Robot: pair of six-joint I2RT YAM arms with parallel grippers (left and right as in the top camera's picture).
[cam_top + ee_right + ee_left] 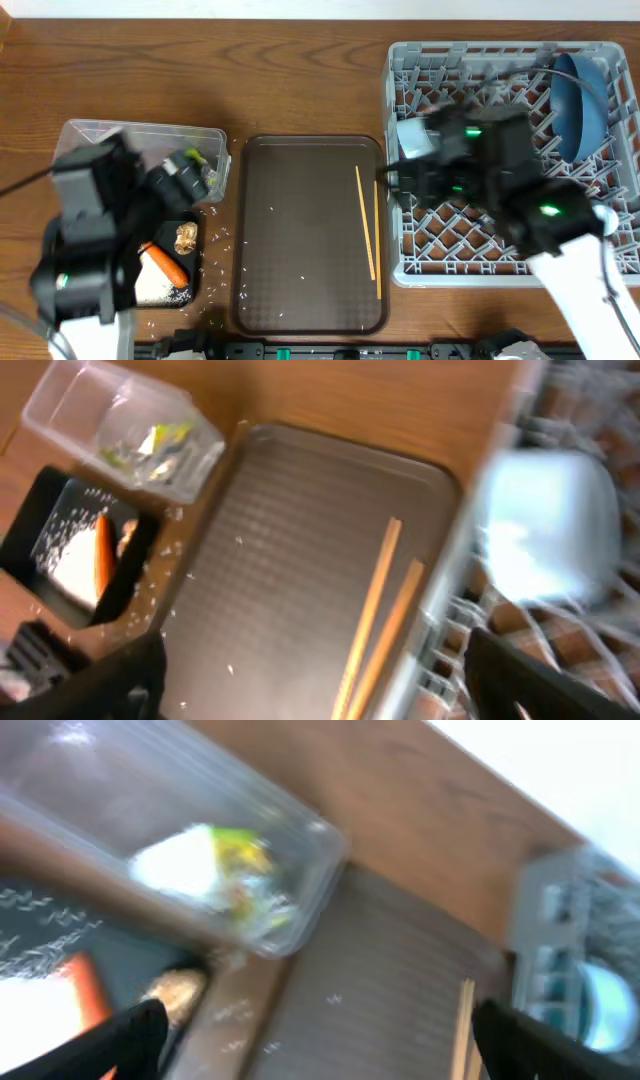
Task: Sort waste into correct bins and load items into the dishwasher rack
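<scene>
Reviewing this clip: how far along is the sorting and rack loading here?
Done: the yellow-green wrapper lies in the clear tub; the carrot and brown lump are in the black tray; the blue plate and a pale cup sit in the rack. In hand: nothing; left gripper and right gripper are open and empty. Left: the chopsticks on the brown tray and rice grains scattered on the table.

Blurry pic. Clear tub [300,830] upper left on table [430,810], w/ yellow-green wrapper [240,850] + white scrap [175,865] inside. Black tray [130,950] below it: carrot [88,995], brown lump [178,988], rice [45,915]. Brown serving tray [380,960] centre, chopsticks [464,1020] on its right side. Grey rack [545,910] at right edge. Left pincer [330,1045] fingers wide apart.
</scene>
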